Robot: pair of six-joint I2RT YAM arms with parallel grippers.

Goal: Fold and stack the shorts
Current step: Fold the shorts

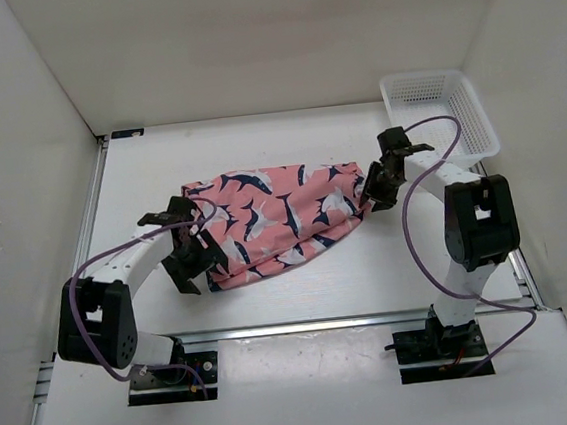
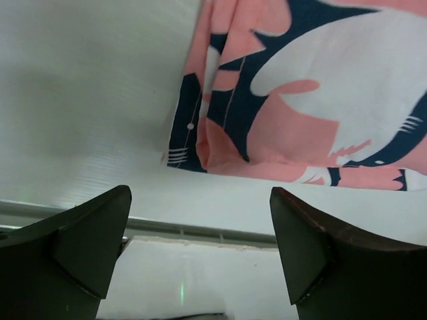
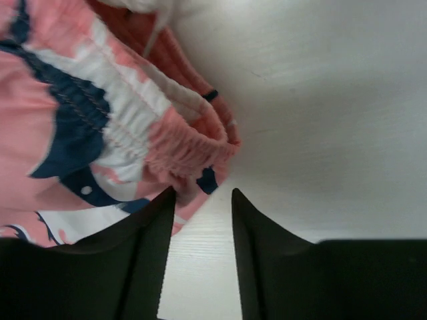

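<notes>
The shorts (image 1: 279, 218), salmon-pink with navy-and-white shark shapes, lie folded in layers across the middle of the table. My left gripper (image 1: 196, 261) sits at their left end; in the left wrist view it (image 2: 200, 193) stands wide open over bare table, with the hem of the shorts (image 2: 313, 100) just beyond the fingertips. My right gripper (image 1: 376, 185) is at the right end. In the right wrist view its jaws (image 3: 202, 192) stand apart with the edge of the shorts and bare table between them, and the gathered waistband (image 3: 100, 127) lies against the left finger.
A white mesh basket (image 1: 475, 119) stands at the back right corner, just behind the right arm. White walls close in the table on three sides. A metal rail (image 1: 324, 323) runs along the near edge in front of the arm bases.
</notes>
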